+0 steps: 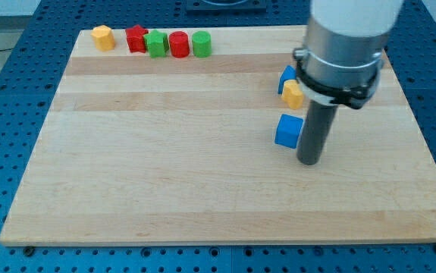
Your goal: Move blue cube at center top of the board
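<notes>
The blue cube (288, 130) lies on the wooden board (164, 152) right of centre. My tip (309, 161) rests on the board just to the cube's right and a little below it, the rod touching or almost touching the cube's right side. Above the cube, a second blue block (285, 77) and a yellow block (293, 95) sit together, partly hidden by the arm's grey body (346, 45).
A row of blocks runs along the board's top left edge: a yellow block (103, 37), a red star-shaped block (136, 38), a green block (155, 43), a red cylinder (178, 44) and a green cylinder (201, 44).
</notes>
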Available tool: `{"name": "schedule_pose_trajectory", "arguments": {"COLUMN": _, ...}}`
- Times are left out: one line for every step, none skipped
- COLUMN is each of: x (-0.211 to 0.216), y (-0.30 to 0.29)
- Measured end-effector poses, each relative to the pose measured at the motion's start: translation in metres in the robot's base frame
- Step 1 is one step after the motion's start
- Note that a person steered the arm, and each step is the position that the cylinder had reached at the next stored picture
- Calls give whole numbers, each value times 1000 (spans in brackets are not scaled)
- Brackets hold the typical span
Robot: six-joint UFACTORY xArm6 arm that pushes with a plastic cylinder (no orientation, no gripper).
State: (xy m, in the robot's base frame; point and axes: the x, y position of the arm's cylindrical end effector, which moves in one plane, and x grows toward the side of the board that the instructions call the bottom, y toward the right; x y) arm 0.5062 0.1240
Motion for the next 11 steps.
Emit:
{"name": "schedule_pose_trajectory", "arguments": {"x": -6, "y": -2}}
{"name": "schedule_pose_trajectory", "arguments": {"x": -16, "y": -20}}
{"name": "schedule_pose_trajectory", "arguments": {"x": -23, "y": -48}}
{"name": "schedule_pose_trajectory", "arguments": {"x": -33, "y": -37}}
{"name": "schedule_pose_trajectory", "arguments": {"x": -45, "y": -31}}
{"name": "schedule_pose_trajectory", "arguments": {"x": -57, "y": -62}}
{"name": "schedule_pose_trajectory", "arguments": {"x": -57, "y": -102}}
{"name": "schedule_pose_trajectory", "arguments": {"x": -60, "y": -86}}
{"name": "schedule_pose_trajectory", "arguments": {"x": -61, "y": -38}}
{"name": "schedule_pose_trajectory", "arguments": {"x": -83, "y": -46}}
{"name": "schedule_pose_trajectory", "arguments": {"x": -106, "y": -96}}
